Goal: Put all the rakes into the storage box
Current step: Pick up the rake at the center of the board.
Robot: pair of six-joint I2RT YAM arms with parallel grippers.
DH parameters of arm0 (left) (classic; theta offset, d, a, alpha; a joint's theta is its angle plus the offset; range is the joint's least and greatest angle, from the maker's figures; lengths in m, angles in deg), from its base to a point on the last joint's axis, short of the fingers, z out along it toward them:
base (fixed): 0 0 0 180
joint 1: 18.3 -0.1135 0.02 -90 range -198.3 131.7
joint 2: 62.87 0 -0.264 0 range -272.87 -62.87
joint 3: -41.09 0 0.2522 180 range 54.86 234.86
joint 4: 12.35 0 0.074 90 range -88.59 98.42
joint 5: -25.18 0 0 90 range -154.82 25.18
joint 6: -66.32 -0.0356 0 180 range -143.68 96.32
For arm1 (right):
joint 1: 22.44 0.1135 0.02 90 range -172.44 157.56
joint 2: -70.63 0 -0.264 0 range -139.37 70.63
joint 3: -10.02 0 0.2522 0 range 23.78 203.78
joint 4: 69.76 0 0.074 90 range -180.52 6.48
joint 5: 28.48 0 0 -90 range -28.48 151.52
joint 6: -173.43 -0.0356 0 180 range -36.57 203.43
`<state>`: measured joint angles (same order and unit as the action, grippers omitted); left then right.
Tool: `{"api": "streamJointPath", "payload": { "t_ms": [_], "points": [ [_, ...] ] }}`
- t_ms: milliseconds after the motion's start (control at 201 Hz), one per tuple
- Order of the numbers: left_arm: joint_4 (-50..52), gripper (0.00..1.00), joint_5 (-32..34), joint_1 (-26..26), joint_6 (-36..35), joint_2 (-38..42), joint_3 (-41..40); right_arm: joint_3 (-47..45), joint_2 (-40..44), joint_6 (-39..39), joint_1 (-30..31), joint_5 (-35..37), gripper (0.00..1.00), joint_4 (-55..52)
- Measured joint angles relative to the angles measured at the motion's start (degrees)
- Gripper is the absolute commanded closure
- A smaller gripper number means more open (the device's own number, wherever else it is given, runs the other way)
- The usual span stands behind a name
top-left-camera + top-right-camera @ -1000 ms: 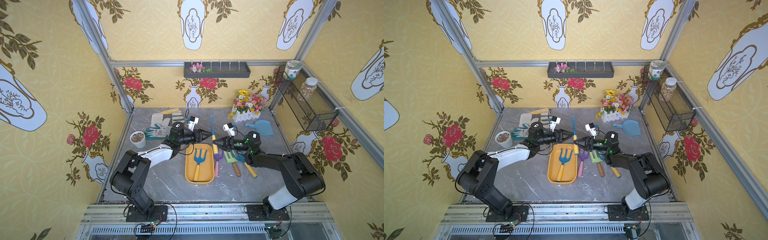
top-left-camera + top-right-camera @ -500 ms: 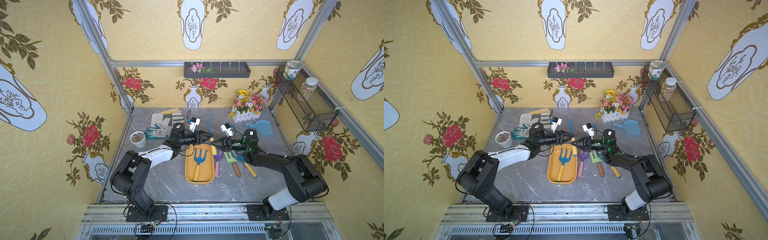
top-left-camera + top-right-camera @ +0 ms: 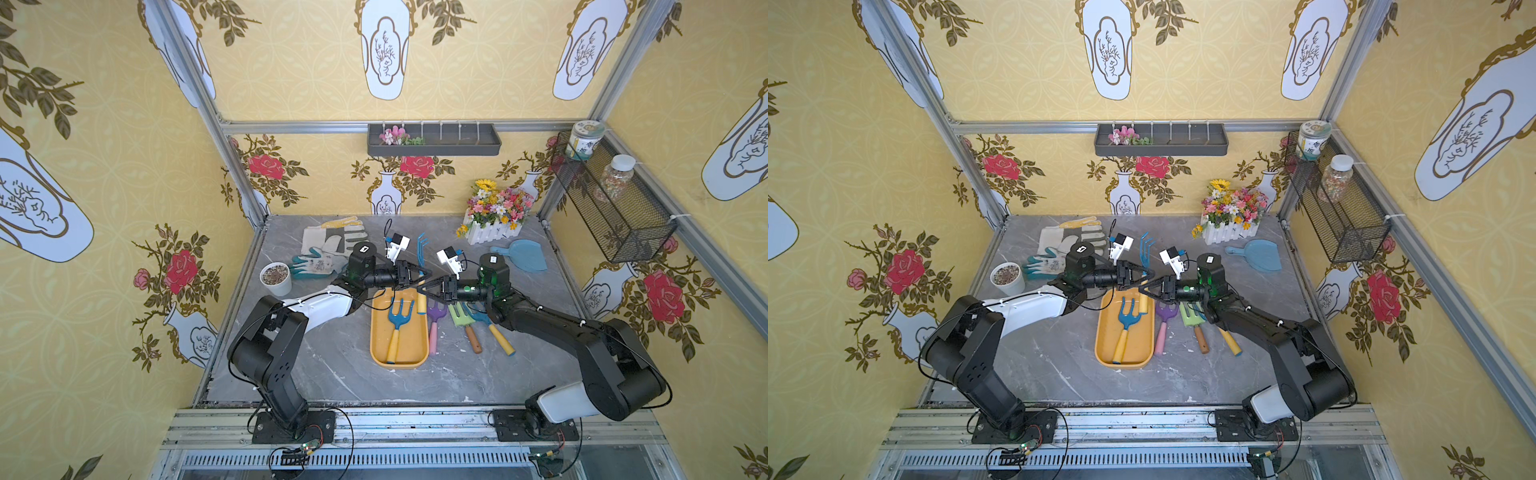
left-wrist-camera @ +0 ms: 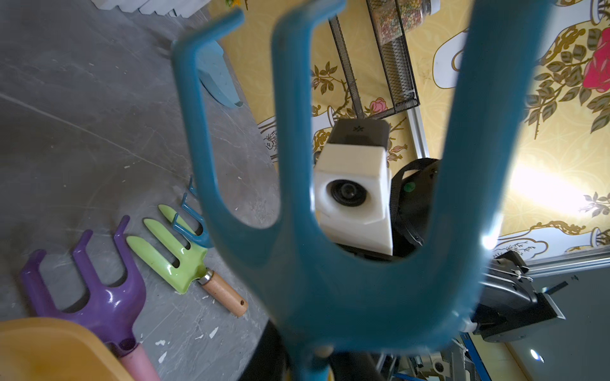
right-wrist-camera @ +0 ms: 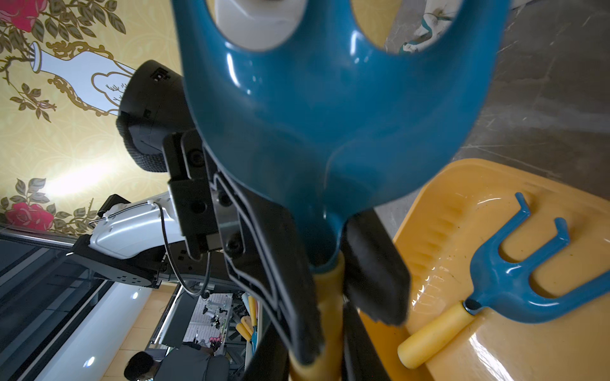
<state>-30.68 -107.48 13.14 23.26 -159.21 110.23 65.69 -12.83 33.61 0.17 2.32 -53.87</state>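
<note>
The rake has a teal head and a yellow handle. It stands tilted above the far end of the storage box, a shallow yellow-orange tray, also seen in a top view. My left gripper is shut on the handle just under the head. The right wrist view shows its black fingers clamping it. My right gripper faces it from the other side, slightly lower, its jaws tight on both sides of the same handle. The rake head fills the left wrist view and hides the left jaws there.
A blue fork lies in the tray. Right of the tray lie a purple rake, a green fork and another teal tool. Gloves, a small pot, a flower box and a blue dustpan line the back.
The left jaws stood open beside the rake a second ago and have closed on its handle. The rake has tipped more upright, its head hardly moved.
</note>
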Motion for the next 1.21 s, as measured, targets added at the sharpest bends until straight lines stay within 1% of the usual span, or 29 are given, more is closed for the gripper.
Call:
{"api": "streamJointPath", "payload": {
  "t_ms": [60,159,289,373,418,528,598,707,797,981,1215],
  "points": [
    [4.7,1.0,3.6,-0.1,-3.5,1.1,1.0,1.5,0.9,3.0,0.0,0.3,0.49,-5.0],
    [13.6,1.0,12.2,-0.2,-9.5,3.2,2.6,5.0,2.1,8.8,0.0,2.5,0.39,-14.6],
    [22.8,1.0,22.0,0.5,-15.2,5.2,3.8,9.8,3.7,16.2,0.1,6.2,0.33,-26.7],
    [27.6,1.0,28.6,1.9,-18.4,5.4,5.0,12.0,4.7,19.7,0.1,9.9,0.33,-32.5],
    [30.1,1.0,32.2,3.4,-20.1,5.3,6.0,12.9,5.1,20.6,0.1,12.2,0.34,-34.8],
    [34.6,1.0,38.1,7.3,-23.3,4.2,8.9,14.1,5.5,22.2,0.2,18.4,0.38,-38.9],
    [36.5,1.0,40.1,8.5,-24.2,3.6,10.1,14.7,5.5,22.7,0.6,22.0,0.39,-40.8],
    [39.1,1.0,42.9,9.5,-24.2,3.1,11.0,15.0,5.5,23.1,1.0,25.7,0.4,-41.7],
    [40.0,1.0,43.3,10.0,-24.2,3.1,11.0,15.1,5.5,23.5,0.8,27.9,0.4,-41.7],
    [41.6,1.0,44.0,11.4,-23.6,3.0,11.1,16.3,4.8,24.0,-0.3,29.4,0.41,-41.6],
    [41.9,1.0,44.0,13.1,-22.5,1.9,12.1,18.2,1.9,23.2,-0.6,28.5,0.44,-39.9]
  ]
}}
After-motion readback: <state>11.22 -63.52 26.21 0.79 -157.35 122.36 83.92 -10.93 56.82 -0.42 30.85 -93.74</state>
